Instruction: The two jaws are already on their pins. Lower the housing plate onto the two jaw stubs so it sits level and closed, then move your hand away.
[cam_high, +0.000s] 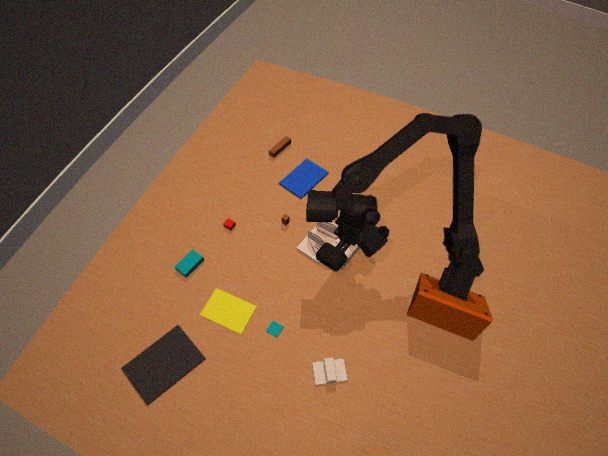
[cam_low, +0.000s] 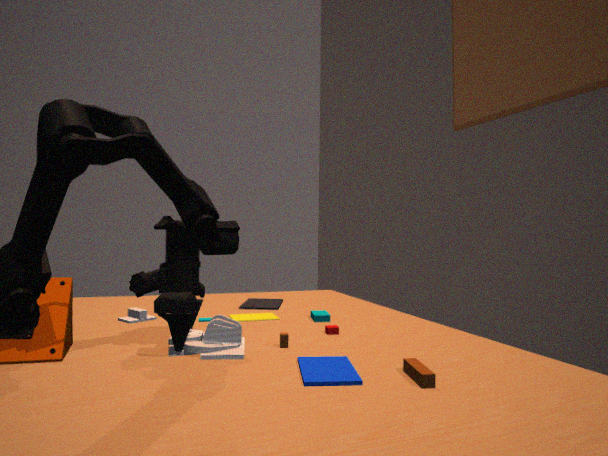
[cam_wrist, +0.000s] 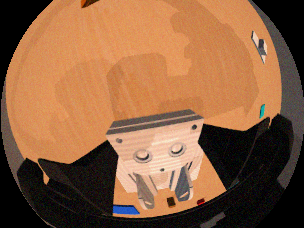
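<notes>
With the housing plate (cam_wrist: 159, 136) between them, black jaws (cam_high: 345, 245) (cam_low: 179, 345) (cam_wrist: 162, 165) clamped on its sides.

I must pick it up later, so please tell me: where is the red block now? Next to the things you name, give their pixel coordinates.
In the top view, the red block (cam_high: 229, 224) (cam_low: 332, 330) (cam_wrist: 201, 202) lies left of the small brown cube (cam_high: 285, 219) (cam_low: 284, 340) (cam_wrist: 171, 202), above the thick teal block (cam_high: 189, 263) (cam_low: 320, 316).

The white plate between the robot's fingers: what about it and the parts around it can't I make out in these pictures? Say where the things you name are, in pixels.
- Whether the plate (cam_wrist: 161, 134) sits fully level: in the exterior view the gripper (cam_low: 179, 350) (cam_wrist: 155, 133) blocks part of it; in the top view the arm covers it.
- What holds up the two grey jaws (cam_wrist: 145, 192) (cam_wrist: 183, 189): the wrist view shows the plate over their lower ends.
- The arm's base: cut off by the exterior view's left edge.
</notes>
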